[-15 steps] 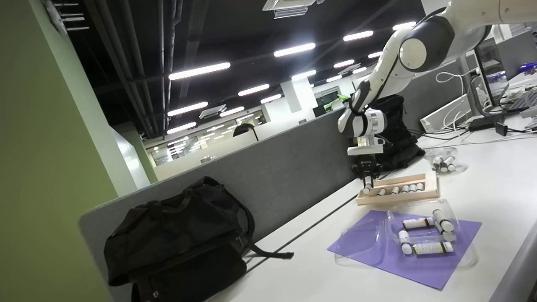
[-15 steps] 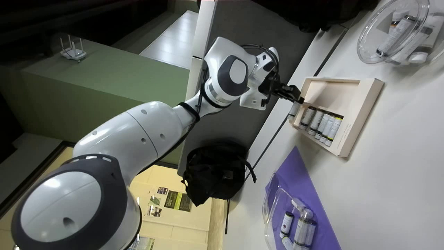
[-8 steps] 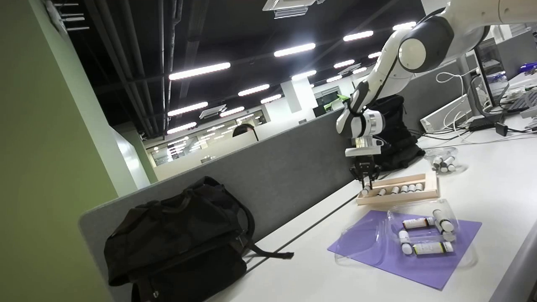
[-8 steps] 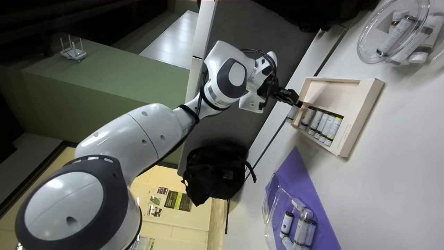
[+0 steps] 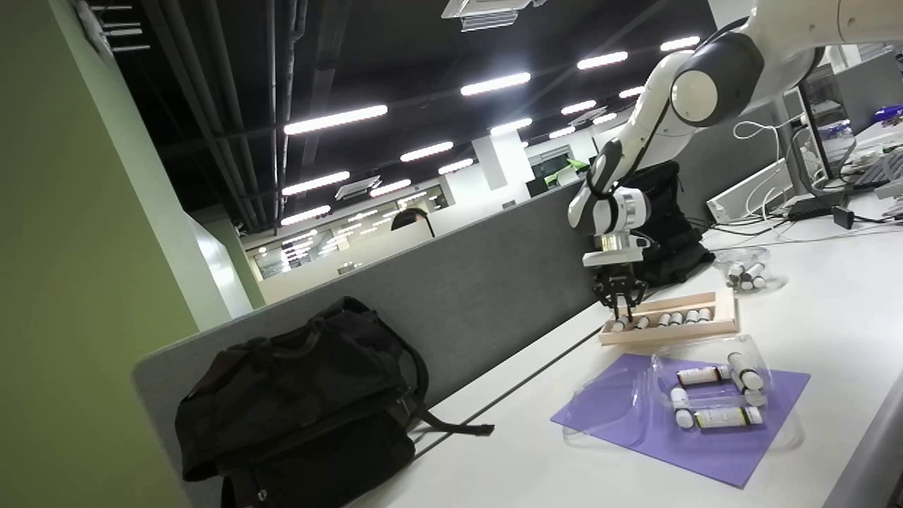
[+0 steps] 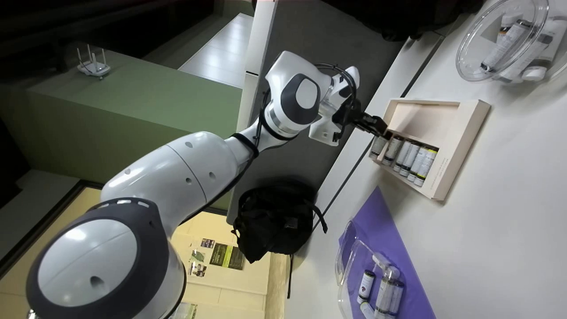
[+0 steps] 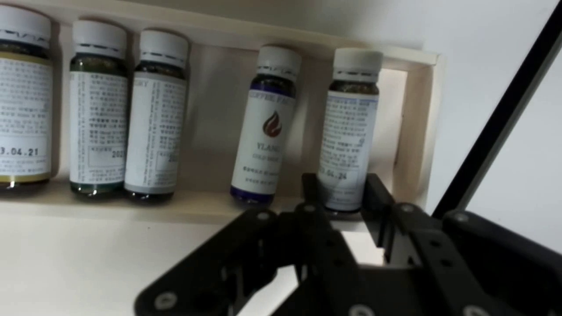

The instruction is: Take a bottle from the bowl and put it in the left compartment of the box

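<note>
In the wrist view, your fingers (image 7: 378, 197) pinch the bottle (image 7: 350, 140) by its base (image 7: 342, 202) at the three-o'clock end of the box (image 7: 418, 123), cap (image 7: 358, 61) toward twelve, presumably so it fits the slot (image 7: 390, 101) there.

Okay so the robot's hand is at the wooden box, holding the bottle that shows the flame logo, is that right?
Almost: the flame-logo bottle isn't the one held. In the wrist view it lies alongside, while the hand at the wooden box grips the bottle with dense small print.
</note>
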You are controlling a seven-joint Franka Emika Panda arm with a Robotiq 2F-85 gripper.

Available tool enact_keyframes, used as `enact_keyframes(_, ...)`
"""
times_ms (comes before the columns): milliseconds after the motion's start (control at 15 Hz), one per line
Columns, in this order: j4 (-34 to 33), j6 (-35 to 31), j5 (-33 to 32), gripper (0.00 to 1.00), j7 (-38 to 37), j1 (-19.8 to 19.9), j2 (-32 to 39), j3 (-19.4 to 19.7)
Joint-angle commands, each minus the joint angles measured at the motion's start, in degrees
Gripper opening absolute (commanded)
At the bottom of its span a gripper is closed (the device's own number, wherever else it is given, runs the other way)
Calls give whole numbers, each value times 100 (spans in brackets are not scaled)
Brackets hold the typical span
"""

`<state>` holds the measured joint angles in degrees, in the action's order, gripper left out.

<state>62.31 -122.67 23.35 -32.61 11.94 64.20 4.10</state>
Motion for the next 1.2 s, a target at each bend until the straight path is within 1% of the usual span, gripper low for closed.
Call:
enact_keyframes(0, -324, 266, -134, 12, -350, -28, 118, 82)
enact_keyframes(200, -314, 515, -231, 12, -433, -40, 88, 124)
enact_keyframes(267, -302, 592, -304, 62, -516, -70, 84, 181)
enact_keyframes(333, -309, 689, -340, 63, -539, -62, 82, 192)
enact_keyframes(667, -360, 1011, -546, 92, -636, -72, 47, 270)
enact_keyframes(733, -378, 1038, -570, 67, -620, -69, 42, 262)
enact_keyframes(800, -429, 1170, -581, 53, -595, -55, 45, 243)
enact_keyframes(867, -492, 1343, -584, 52, -602, -39, 46, 221)
enact_keyframes(1000, -554, 1497, -579, 41, -577, -30, -1, 194)
enact_keyframes(1067, -588, 1521, -560, 33, -550, -22, -22, 175)
enact_keyframes(1133, -609, 1466, -539, 27, -516, -18, -45, 156)
